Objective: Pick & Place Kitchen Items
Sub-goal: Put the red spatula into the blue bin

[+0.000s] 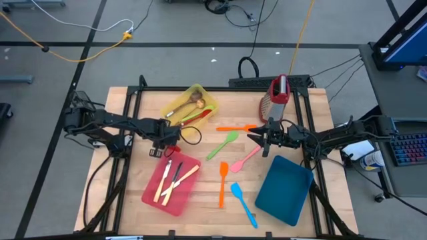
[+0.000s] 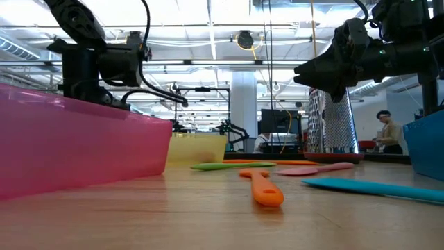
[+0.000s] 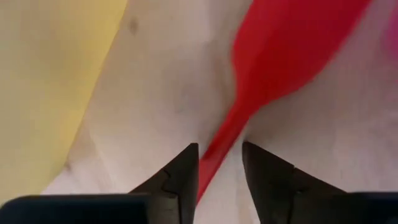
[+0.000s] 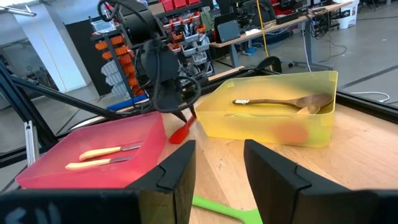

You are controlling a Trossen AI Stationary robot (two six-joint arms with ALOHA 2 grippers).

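Two dark fingers (image 3: 180, 174) of the left gripper (image 3: 219, 149) parted narrowly, astride the thin handle of a red spatula (image 3: 292, 56) with a sliver of wood showing beside it, so loosely around it rather than clamped. Smooth, rounded red blade over bare table (image 3: 168, 81), between the yellow tray (image 4: 273, 130) and the pink-red tray (image 4: 134, 134). Right gripper (image 4: 219, 149) spread about as wide, holding nothing, hovering above the table's middle near the loose utensils. In the translucent, straight-walled yellow tray: wooden spoons (image 4: 280, 102), brown and matte, with oval bowls. In the flat pink-red tray: pale-handled cutlery (image 1: 167, 181), slim, lying side by side, one piece dark-bladed. Blue tray (image 1: 283, 190), rectangular and glossy, below the right arm. Loose on the pale planked wood: an orange spatula (image 1: 237, 127), a green spoon (image 1: 222, 145), a pink spatula (image 1: 245, 160), a second orange spatula (image 1: 223, 183) and a blue spatula (image 1: 243, 205), all slim smooth plastic. Upright at the far edge, a perforated metal grater (image 1: 278, 97) with a red handle.
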